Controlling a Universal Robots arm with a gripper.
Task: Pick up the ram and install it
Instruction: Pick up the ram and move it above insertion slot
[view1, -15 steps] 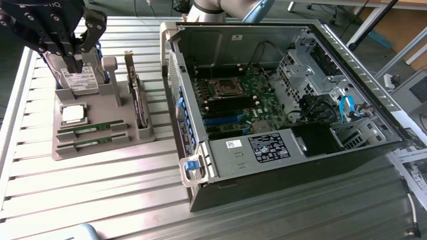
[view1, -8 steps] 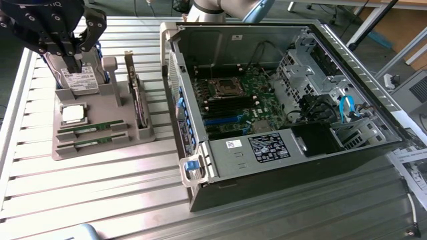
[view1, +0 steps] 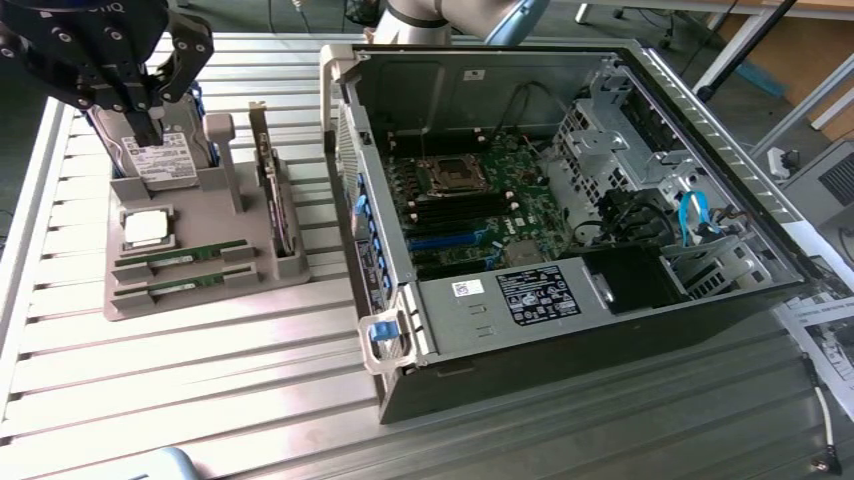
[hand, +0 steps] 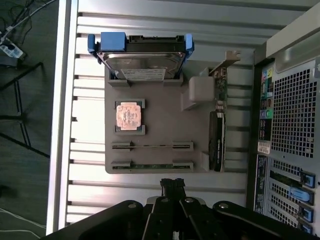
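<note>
Now: the pick-up has not begun; nothing is held, and both memory sticks sit in the holder.
Gripper (view1: 138, 120): fingers together and empty, hanging high over the holder and touching nothing.
Holder (hand: 160, 115): a grey moulded tray on the slatted table (view1: 200, 390), just beside the open computer case (view1: 534, 385).
Ram (hand: 152, 146): a thin green stick standing on edge in a slot at the end of the holder farthest from the hard drive (hand: 142, 62). A second stick (hand: 152, 166) stands parallel to it along the holder's outer edge.
Neighbours: the processor chip (hand: 129, 116) lies in the holder's middle, between hard drive and ram. A dark card (hand: 216, 145) stands along the holder's case-side edge.
Step in hand: by my reading, the approach to a stick.
Doing it well: the fingers likely need to part before any descent, line up across the board's thin faces, and close near mid-length on the exposed top edge. A straight pull along the slot should free it.
Risk: a skewed grip could bind the stick or nudge its twin.
</note>
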